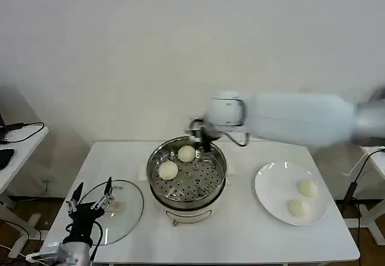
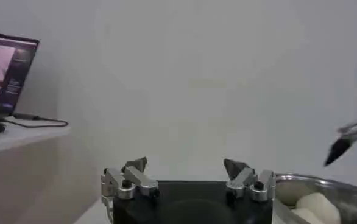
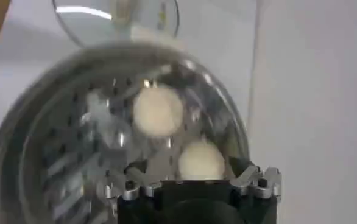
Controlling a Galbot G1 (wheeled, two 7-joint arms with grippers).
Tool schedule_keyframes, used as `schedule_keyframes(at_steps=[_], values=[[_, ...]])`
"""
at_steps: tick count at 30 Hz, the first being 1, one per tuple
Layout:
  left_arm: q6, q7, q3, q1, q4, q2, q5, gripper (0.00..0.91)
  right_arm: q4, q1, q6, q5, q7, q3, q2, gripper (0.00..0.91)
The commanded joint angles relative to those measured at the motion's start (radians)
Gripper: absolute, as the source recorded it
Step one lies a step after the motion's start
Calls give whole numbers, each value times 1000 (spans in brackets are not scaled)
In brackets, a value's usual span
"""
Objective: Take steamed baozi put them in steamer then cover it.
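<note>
The steamer [image 1: 201, 179] stands at the table's middle with two steamed baozi [image 1: 186, 153] [image 1: 168, 170] on its perforated tray. Two more baozi [image 1: 307, 188] [image 1: 297, 208] lie on the white plate [image 1: 274, 185] to the right. My right gripper [image 1: 198, 135] hangs over the steamer's far rim. In its wrist view the right gripper [image 3: 189, 171] is open, with one baozi [image 3: 201, 161] resting on the tray [image 3: 63, 170] between the fingers and the other baozi [image 3: 158, 111] beyond. The cover [image 1: 129, 203] lies flat at the front left. My left gripper [image 1: 90, 197] [image 2: 185, 165] is open above it.
A side table with a cable [image 1: 24, 127] and a laptop [image 2: 8, 67] stands to the left of the work table. The steamer's rim [image 2: 325, 182] and my right gripper's dark fingers [image 2: 343, 146] appear at the edge of the left wrist view.
</note>
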Motion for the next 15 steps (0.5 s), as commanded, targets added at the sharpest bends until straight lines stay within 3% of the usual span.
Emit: schedule_keyframes(at_steps=[1,11,14,15], values=[[24,-2,57,6,-7,3,48,907,193,64,189,-278,-134,-38,-508,907],[0,9,102,40,33,-15,95,907,230,-125,426,-515,-249,62,-798,907],[-7,11,108,47,44,-20,102,907,214,-354,476,-634,-258,238,-859,907],[-9,11,108,49,46,-20,104,907,205,-474,499,-669,-262,374,-872,907]])
